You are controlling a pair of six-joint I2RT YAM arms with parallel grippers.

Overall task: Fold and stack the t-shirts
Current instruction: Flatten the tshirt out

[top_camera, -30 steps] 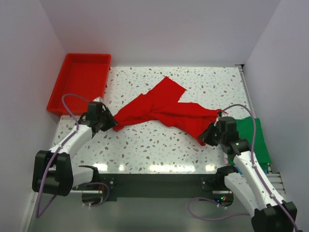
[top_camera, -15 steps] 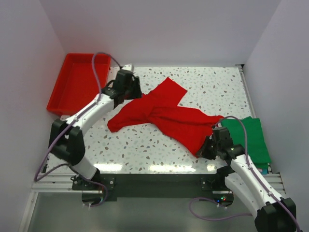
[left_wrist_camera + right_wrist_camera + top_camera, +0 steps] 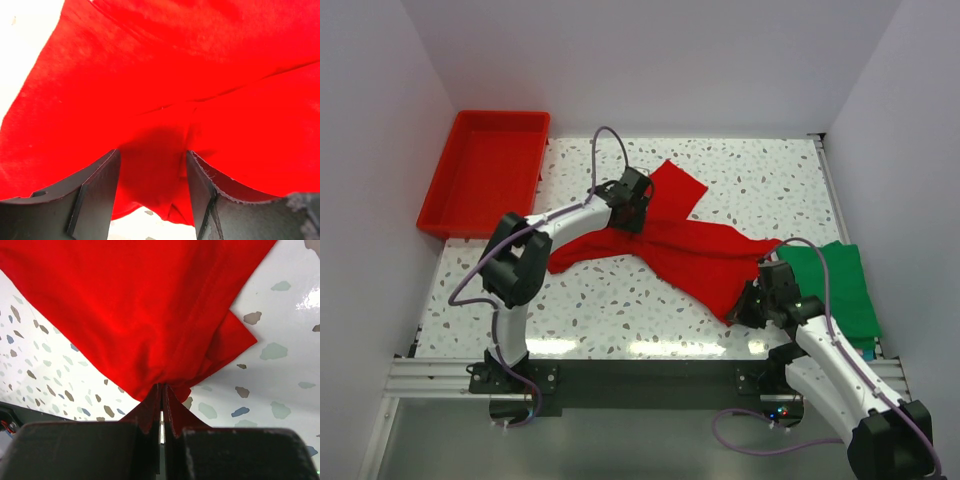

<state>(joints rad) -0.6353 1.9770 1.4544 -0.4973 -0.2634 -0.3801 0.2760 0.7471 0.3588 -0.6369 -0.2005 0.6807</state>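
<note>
A bright red t-shirt (image 3: 670,235) lies crumpled and stretched across the middle of the speckled table. My left gripper (image 3: 633,208) is open over the shirt's upper middle; in the left wrist view its fingers (image 3: 97,192) straddle a fold of red cloth (image 3: 165,100) without closing on it. My right gripper (image 3: 748,302) is shut on the shirt's lower right corner; in the right wrist view the jaws pinch the cloth (image 3: 150,325) at their tips. A green folded t-shirt (image 3: 845,285) lies at the table's right edge, beside the right arm.
A rigid red plastic tray (image 3: 485,180) stands at the table's far left corner. White walls enclose the table on the left, back and right. A metal rail (image 3: 640,372) runs along the near edge between the arm bases.
My left arm has swung from the shirt's left end, up past the tray, and now reaches right over the shirt's middle. The shirt's left end lies released. My right gripper moved slightly toward the near edge.
</note>
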